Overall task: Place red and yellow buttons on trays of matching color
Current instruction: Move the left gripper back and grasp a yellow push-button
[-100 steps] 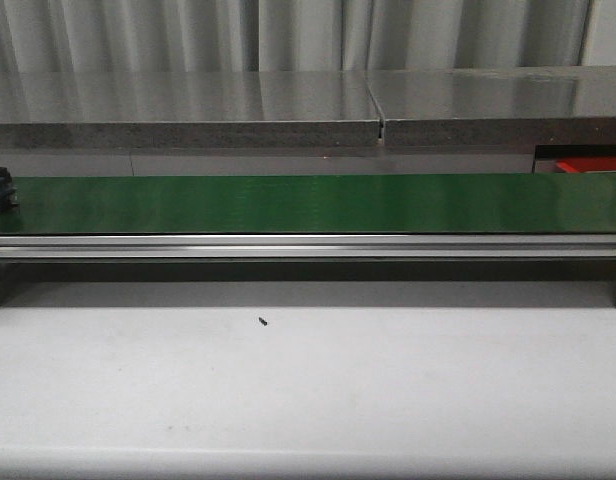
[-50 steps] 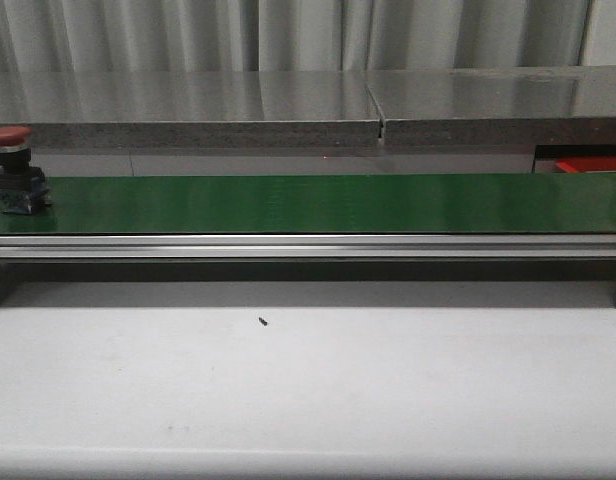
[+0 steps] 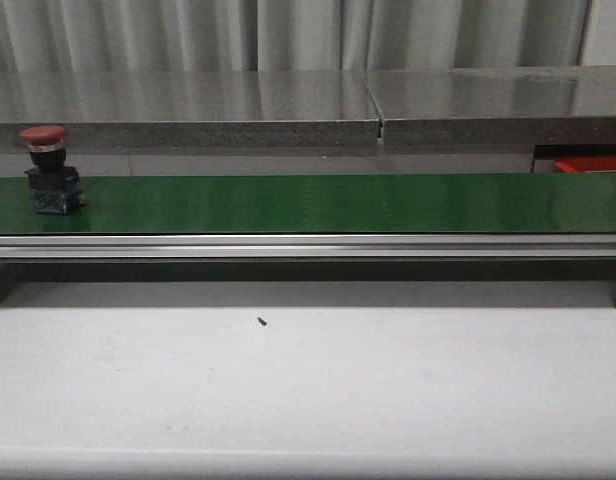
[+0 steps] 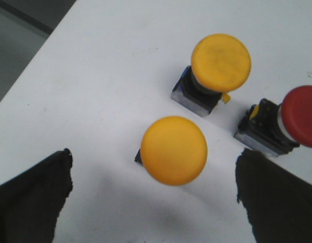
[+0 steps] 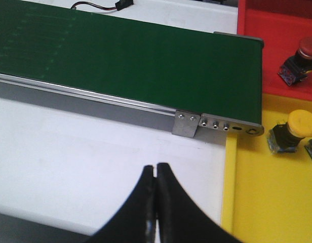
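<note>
- Button [image 3: 51, 170], red, rides the belt [image 3: 318, 203]; my shut, empty right claw [image 5: 155, 202] could miss it.
- Left claw [image 4: 151, 197] gapes, empty, above a yellow button [image 4: 173, 150]; crowding neighbours risk a knock.

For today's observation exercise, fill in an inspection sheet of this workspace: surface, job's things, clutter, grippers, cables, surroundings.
Surface: white table; green conveyor belt across it.
Job's things: red button upright on the belt's left end; two yellow buttons and a red one under the left wrist; red tray and yellow tray each holding a matching button.
Clutter: small dark speck.
Grippers: left gripper open; right gripper shut, empty.
Cables: wire with connector behind the belt.
Surroundings: grey curtain, metal shelf.
</note>
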Controlling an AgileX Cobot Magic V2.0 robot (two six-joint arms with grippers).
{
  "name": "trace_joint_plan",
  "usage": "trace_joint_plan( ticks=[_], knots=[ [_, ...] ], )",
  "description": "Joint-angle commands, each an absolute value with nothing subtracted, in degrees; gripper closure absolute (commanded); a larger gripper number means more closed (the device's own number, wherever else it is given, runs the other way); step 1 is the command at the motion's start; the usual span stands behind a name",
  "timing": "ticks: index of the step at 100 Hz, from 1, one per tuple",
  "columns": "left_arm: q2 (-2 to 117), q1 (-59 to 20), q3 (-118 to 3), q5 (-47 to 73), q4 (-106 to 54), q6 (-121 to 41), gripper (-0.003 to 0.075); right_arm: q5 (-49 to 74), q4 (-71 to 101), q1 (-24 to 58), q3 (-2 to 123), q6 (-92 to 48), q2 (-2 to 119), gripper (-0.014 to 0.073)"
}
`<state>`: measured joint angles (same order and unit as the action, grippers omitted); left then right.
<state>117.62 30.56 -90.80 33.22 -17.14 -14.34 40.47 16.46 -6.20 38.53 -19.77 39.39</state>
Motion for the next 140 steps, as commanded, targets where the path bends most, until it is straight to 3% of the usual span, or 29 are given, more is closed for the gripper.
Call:
trace_joint_plan(
  ticks=[1, 57, 69, 91, 102, 140],
  knots=[
    [116.3, 30.6, -95.6, 33.7, -18.4, -14.5, 0.009, 37.2, 17.0, -6.1, 40.1, -20.2, 39.2, 0.071],
    [123.1, 30.6, -101.5, 36.1, -19.0, -15.0, 0.0108, 37.2, 17.0, -6.1, 40.1, -20.2, 39.2, 0.071],
    [123.1, 30.6, -101.5, 36.1, -19.0, -15.0, 0.0216, 37.2, 17.0, -6.1, 40.1, -20.2, 39.2, 0.071],
    [123.1, 30.6, -102.0, 36.8, -19.7, -15.0, 0.0596, 37.2, 17.0, -6.1, 40.1, -20.2, 39.2, 0.071],
    [122.7, 30.6, -103.7, 39.2, -20.5, -15.0, 0.0736, 37.2, 17.0, -6.1, 40.1, -20.2, 39.2, 0.071],
    [111.6, 27.6, -102.9, 46.4, -24.4, -15.2, 0.0739, 37.2, 17.0, -6.1, 40.1, -20.2, 39.2, 0.071]
  ],
)
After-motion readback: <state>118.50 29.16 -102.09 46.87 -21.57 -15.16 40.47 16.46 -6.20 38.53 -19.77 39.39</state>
